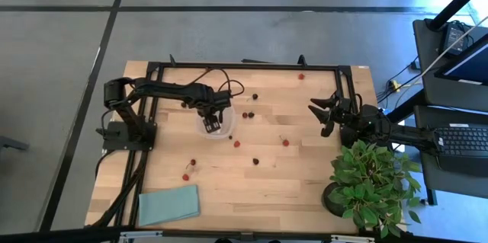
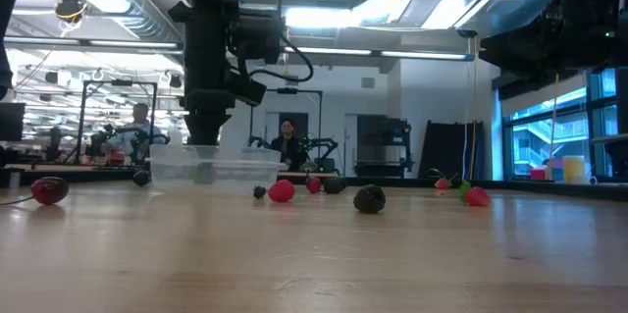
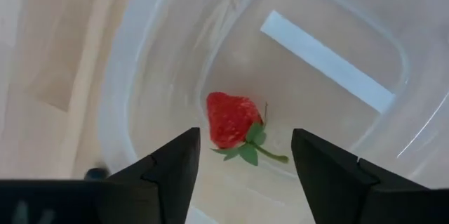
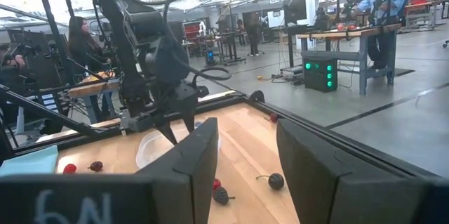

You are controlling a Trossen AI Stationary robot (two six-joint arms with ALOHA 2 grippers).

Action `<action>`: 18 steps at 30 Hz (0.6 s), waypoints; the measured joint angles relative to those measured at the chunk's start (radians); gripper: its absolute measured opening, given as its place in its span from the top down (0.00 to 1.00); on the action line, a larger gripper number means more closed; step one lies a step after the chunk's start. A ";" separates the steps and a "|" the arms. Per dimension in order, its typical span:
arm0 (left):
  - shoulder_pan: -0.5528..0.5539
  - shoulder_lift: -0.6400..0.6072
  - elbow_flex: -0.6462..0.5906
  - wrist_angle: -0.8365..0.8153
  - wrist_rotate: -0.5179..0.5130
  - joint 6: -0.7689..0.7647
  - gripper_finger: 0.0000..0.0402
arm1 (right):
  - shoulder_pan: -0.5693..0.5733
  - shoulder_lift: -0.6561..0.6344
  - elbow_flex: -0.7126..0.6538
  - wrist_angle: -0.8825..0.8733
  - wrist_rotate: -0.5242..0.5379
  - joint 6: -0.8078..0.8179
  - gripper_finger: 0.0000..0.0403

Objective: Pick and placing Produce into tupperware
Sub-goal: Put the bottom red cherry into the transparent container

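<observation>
The clear tupperware (image 1: 216, 127) stands left of the table's middle; the low view shows its wall (image 2: 216, 168). One red strawberry with a green top (image 3: 230, 119) lies on its floor. My left gripper (image 3: 245, 157) hangs just above it, pointing down and open, one finger on each side of the berry without touching it. Loose produce lies on the wood: red pieces (image 1: 236, 143) (image 1: 286, 142) and a dark one (image 1: 255, 161). My right gripper (image 1: 322, 115) waits open near the table's right edge, held level, with nothing between its fingers.
A leafy potted plant (image 1: 370, 182) stands at the near right corner. A teal cloth (image 1: 169, 203) lies flat at the near left. A black frame (image 1: 244, 65) runs along the far edge. More berries (image 1: 185, 176) (image 1: 301, 76) are scattered about. People show in the room behind.
</observation>
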 joint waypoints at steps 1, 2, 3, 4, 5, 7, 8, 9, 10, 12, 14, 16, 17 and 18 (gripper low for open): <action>0.000 -0.001 0.006 -0.008 -0.001 0.000 0.45 | 0.000 0.000 0.000 0.000 0.000 0.000 0.63; 0.000 -0.006 0.012 -0.024 -0.001 -0.004 0.45 | 0.000 0.000 0.000 0.001 0.000 0.000 0.63; 0.000 -0.012 0.020 -0.052 -0.002 -0.013 0.45 | 0.000 0.000 0.000 0.002 0.000 0.000 0.63; -0.003 -0.017 0.031 -0.069 -0.001 -0.022 0.45 | 0.000 0.000 0.000 0.002 0.000 0.001 0.63; -0.007 -0.025 0.038 -0.081 0.002 -0.029 0.45 | 0.000 0.000 0.000 0.002 -0.001 0.001 0.63; -0.022 -0.044 0.043 -0.120 0.014 -0.057 0.44 | 0.000 0.000 0.000 0.005 -0.001 0.003 0.63; -0.031 -0.055 0.043 -0.133 0.019 -0.079 0.44 | 0.000 0.000 0.000 0.003 -0.001 0.003 0.63; -0.041 -0.067 0.043 -0.138 0.025 -0.103 0.44 | 0.000 0.000 0.000 0.004 -0.002 0.003 0.63; -0.054 -0.080 0.043 -0.149 0.025 -0.127 0.44 | 0.000 0.000 0.000 0.006 -0.001 0.002 0.63; -0.078 -0.108 0.043 -0.193 0.025 -0.184 0.44 | 0.000 0.000 0.000 0.006 -0.001 0.003 0.63; -0.105 -0.138 0.043 -0.230 0.025 -0.250 0.44 | 0.000 0.000 0.000 0.012 -0.001 0.000 0.63; -0.133 -0.165 0.043 -0.275 0.040 -0.329 0.44 | 0.000 0.000 0.000 0.012 -0.001 0.003 0.63; -0.150 -0.174 0.043 -0.287 0.047 -0.366 0.44 | 0.000 0.000 0.000 0.013 -0.001 0.003 0.63; -0.167 -0.181 0.043 -0.289 0.053 -0.395 0.44 | 0.000 0.000 0.000 0.012 -0.001 0.003 0.63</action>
